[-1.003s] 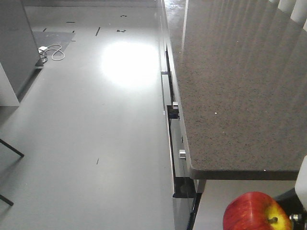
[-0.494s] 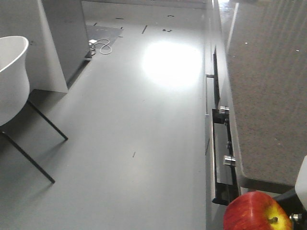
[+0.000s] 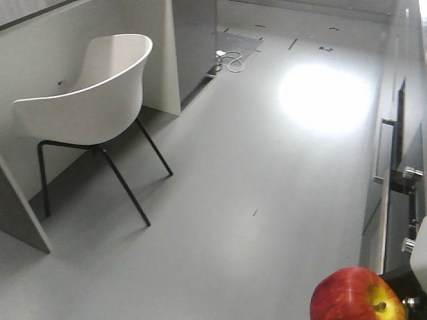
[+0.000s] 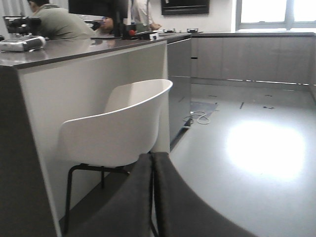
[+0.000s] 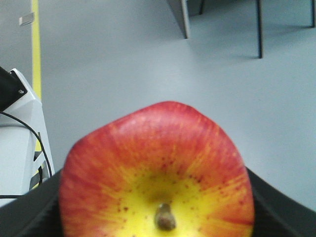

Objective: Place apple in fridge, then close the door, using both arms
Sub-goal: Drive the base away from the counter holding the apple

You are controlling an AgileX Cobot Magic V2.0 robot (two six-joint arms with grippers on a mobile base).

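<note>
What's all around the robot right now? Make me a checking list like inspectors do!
Surface: grey floor, shiny, with a bright glare patch.
Job's things: apple held above the floor; fridge and door, nothing seen.
Clutter: small things on the dark countertop, too far off to name.
Grippers: right gripper shut on the apple; left gripper shut, holding nothing.
Cables: white cable looped on the floor; black cable beside a white housing.
Surroundings: white chair beside a counter; person behind the countertop; drawers at the right edge.
</note>
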